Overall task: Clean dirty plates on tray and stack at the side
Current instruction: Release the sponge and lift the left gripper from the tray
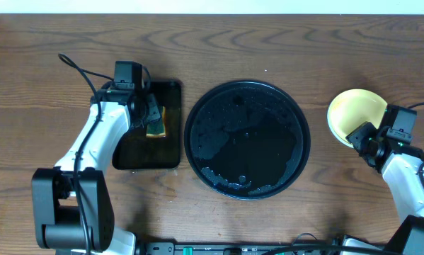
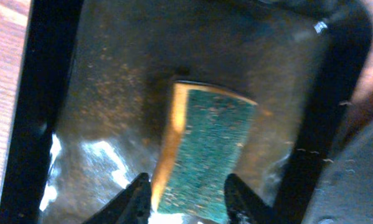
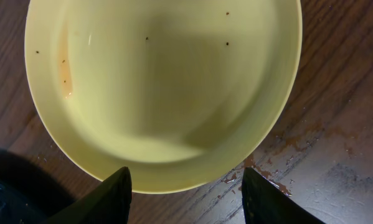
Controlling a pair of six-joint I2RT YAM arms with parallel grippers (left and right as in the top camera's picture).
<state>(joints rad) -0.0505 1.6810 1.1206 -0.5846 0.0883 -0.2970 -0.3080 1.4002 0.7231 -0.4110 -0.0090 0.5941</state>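
1. Round tray (image 1: 188, 138) sat mid-table, wet and glossy, w/ no plates on it that I could see.
2. Only plate in view was the yellow plate (image 1: 353, 113), on bare tabletop (image 1: 410, 85) right of the tray. Mint ones not visible; couldn't tell if any lay under it.
3. Right gripper (image 3: 186, 186) was at the plate's near rim, fingers spread, rim between them, nothing pinched.
4. Wrist view showed dark specks and an orange smear (image 3: 65, 81) on the plate's inner wall, so I judged it not fully clean.
5. Left gripper (image 2: 187, 193) was over the rectangular tray (image 1: 137, 152), fingers either side of the sponge (image 2: 205, 149), which lay green side up. Tips were close to its edges; couldn't tell if they pinched it or just flanked it.
6. Step in hand, my read: plate at the side, sponge work at the left.
7. Next move needs a firm grip on the sponge, plus the plate steadied by the right gripper for a wipe.
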